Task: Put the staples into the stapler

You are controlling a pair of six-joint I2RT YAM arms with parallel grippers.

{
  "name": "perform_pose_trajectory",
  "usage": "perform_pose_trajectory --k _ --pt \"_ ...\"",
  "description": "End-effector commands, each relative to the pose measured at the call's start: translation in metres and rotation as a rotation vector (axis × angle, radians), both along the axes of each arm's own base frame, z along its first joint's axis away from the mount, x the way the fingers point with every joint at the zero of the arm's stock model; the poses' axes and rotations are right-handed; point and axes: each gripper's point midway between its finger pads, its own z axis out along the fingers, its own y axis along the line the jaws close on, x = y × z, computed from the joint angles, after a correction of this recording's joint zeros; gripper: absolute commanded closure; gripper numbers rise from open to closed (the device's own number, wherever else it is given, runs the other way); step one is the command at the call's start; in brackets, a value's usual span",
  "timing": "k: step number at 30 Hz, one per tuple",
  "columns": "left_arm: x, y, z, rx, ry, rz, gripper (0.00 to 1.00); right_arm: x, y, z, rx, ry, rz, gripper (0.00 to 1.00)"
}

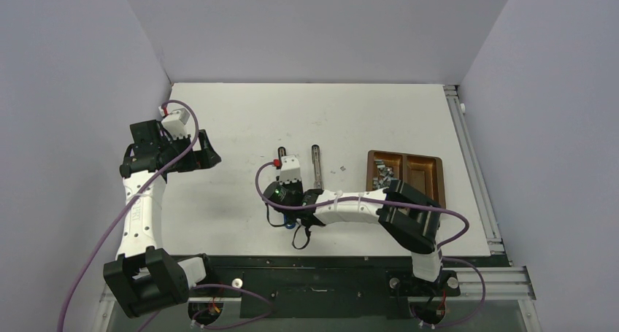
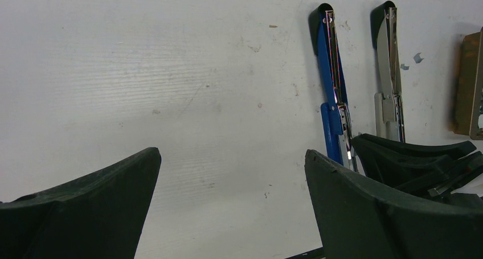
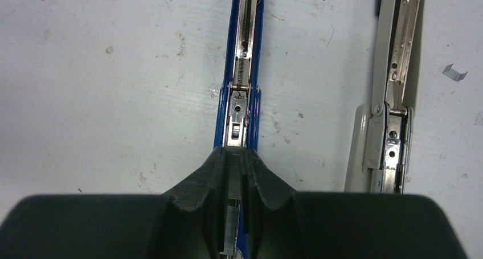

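A blue stapler (image 3: 254, 54) lies opened flat at mid-table, its metal channel facing up (image 2: 330, 71). My right gripper (image 3: 236, 153) hangs right over that channel, shut on a short silver-grey strip of staples (image 3: 233, 185) that lines up with it. In the top view the right gripper (image 1: 286, 182) covers most of the blue stapler (image 1: 281, 155). More staples (image 1: 382, 173) lie piled in a brown tray (image 1: 431, 173). My left gripper (image 1: 209, 152) stays far to the left, open and empty (image 2: 233, 156).
A second, grey stapler (image 3: 398, 71) lies open just right of the blue one (image 1: 316, 164). Two loose bits of staples rest on the table between it and the tray (image 2: 470, 88). White walls enclose the table on three sides.
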Motion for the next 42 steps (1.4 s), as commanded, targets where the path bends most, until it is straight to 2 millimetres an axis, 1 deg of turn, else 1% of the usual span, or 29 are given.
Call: perform_pose_trajectory --k 1,17,42 --pt "0.0083 0.0012 0.0214 0.010 -0.063 -0.001 0.04 0.0050 0.0049 0.0026 0.039 -0.010 -0.018 0.91" --pt "0.0078 0.0013 0.0216 0.011 -0.062 0.001 0.04 0.0036 0.0085 0.0005 0.043 -0.001 -0.003 0.91" --pt "0.0098 0.0014 0.0231 0.010 -0.066 -0.002 0.04 0.0043 0.0002 -0.0068 0.023 0.002 -0.022 0.91"
